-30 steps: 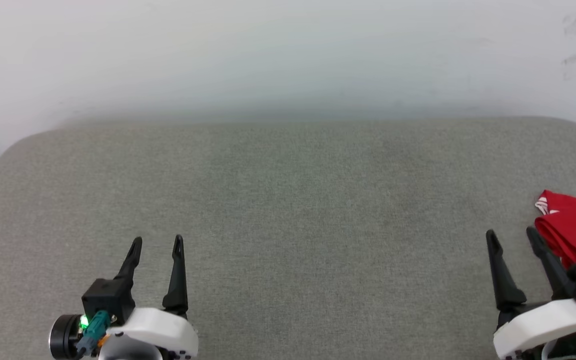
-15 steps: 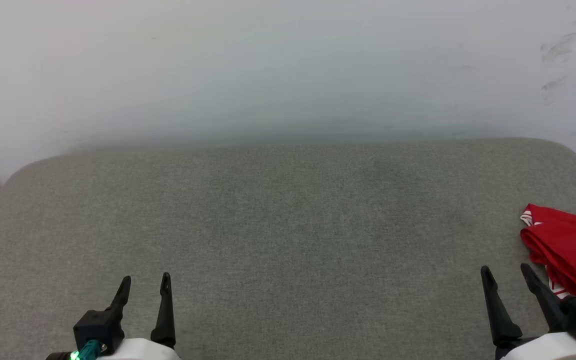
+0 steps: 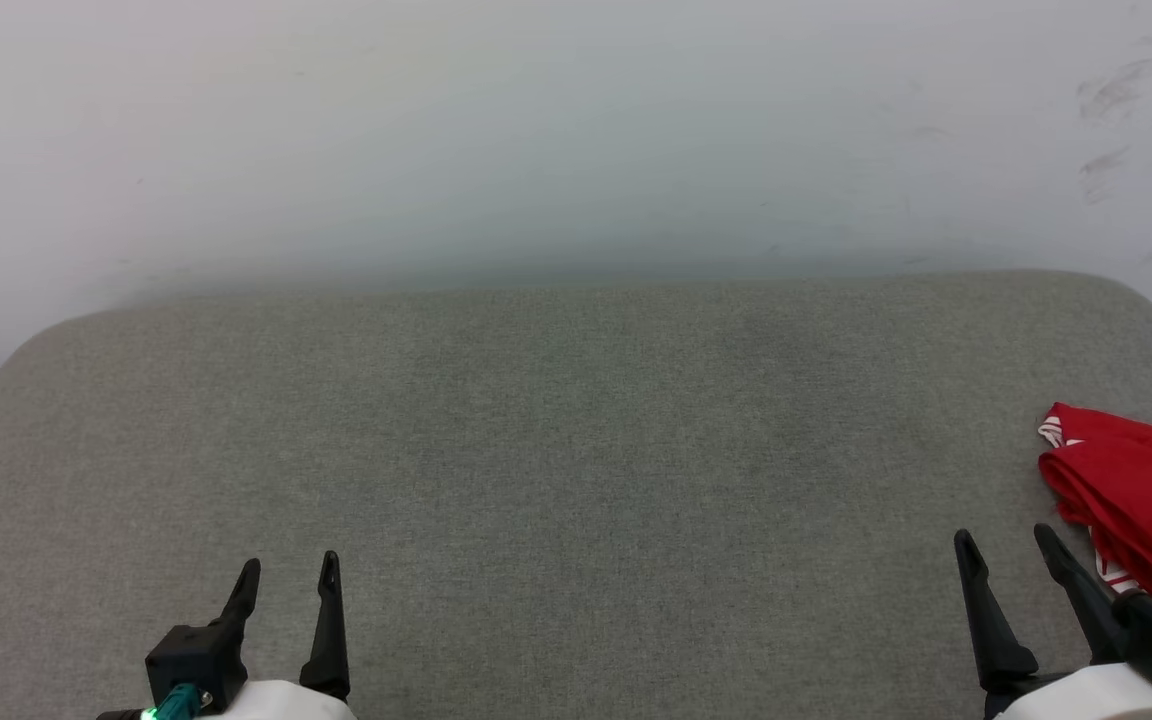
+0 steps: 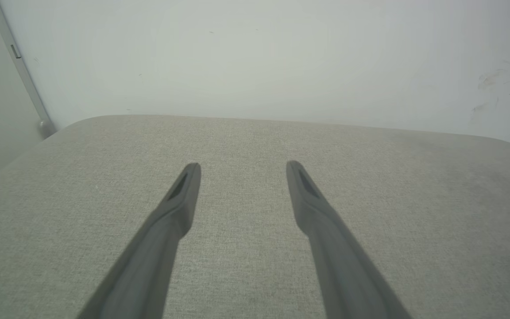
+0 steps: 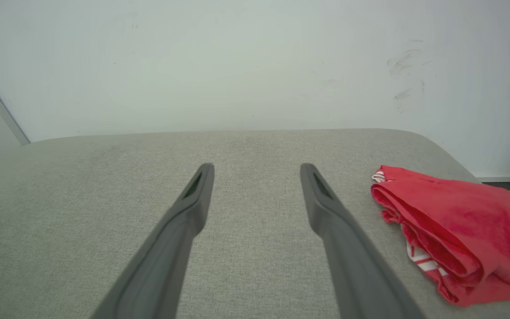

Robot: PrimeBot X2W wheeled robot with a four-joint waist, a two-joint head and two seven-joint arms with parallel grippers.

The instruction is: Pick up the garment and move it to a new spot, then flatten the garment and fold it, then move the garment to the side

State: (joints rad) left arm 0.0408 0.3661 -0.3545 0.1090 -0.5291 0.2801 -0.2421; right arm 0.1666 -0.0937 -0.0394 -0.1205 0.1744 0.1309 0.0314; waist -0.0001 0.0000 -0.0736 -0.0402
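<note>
The garment is a folded red bundle with red-white striped trim, lying at the right edge of the grey padded table. It shows again in the right wrist view as the garment, to the right of the fingers. My right gripper stands open near the front right, just left of the garment and apart from it. My left gripper is open at the front left with nothing between its fingers. In the wrist views the left gripper and right gripper hover over bare fabric.
A pale wall with a few scuff marks rises right behind the table's rounded far edge. A grey strip runs down the wall at the far left. A small ledge sits beyond the table's right corner.
The head camera has tilted up, so both grippers sit lower in the picture and more wall shows. Both grippers stay open; the garment lies where it was.
</note>
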